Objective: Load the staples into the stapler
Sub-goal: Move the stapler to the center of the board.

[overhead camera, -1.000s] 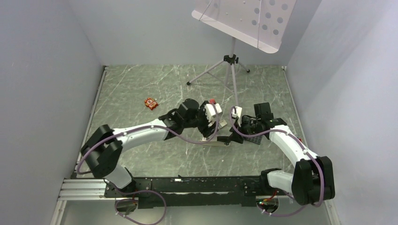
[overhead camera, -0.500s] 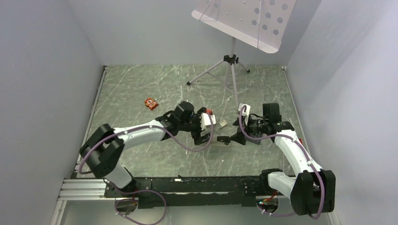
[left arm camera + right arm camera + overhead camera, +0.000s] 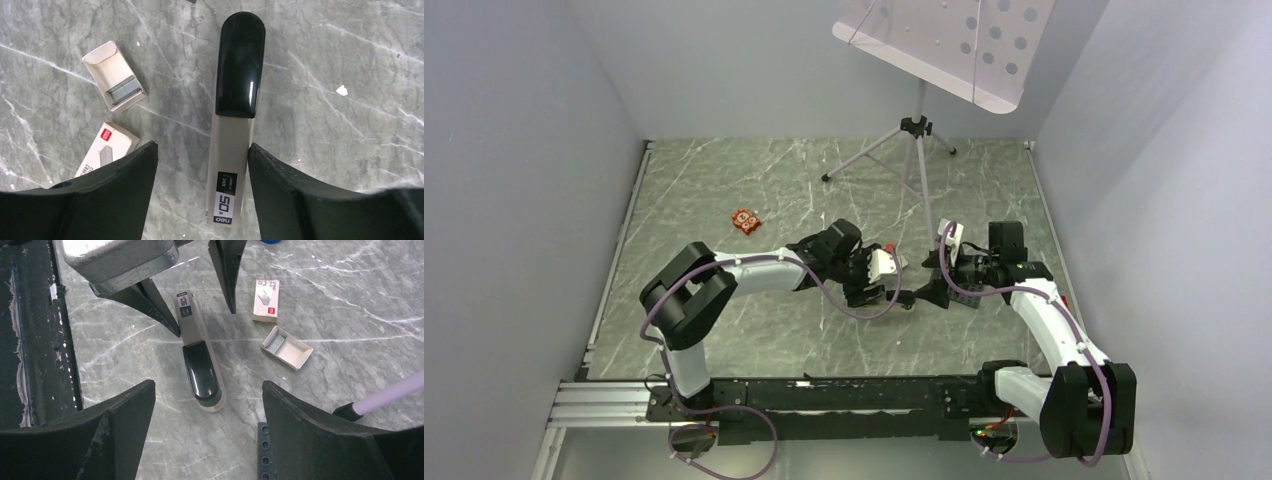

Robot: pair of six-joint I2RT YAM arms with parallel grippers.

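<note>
stapler [image 3: 235, 115] lies flat on the bench [image 3: 350, 50] between the spread left fingers [image 3: 120, 185], right fingers [image 3: 120, 425] also spread, neither holding anything. staples [image 3: 123, 90] sit in an open card tray [image 3: 102, 57] near the stapler, a printed box [image 3: 102, 152] just beside the tray.

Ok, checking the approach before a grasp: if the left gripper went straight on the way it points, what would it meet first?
Most likely the stapler: the left gripper points down at it, open jaws either side of its grey body. How far above it is unclear.
</note>
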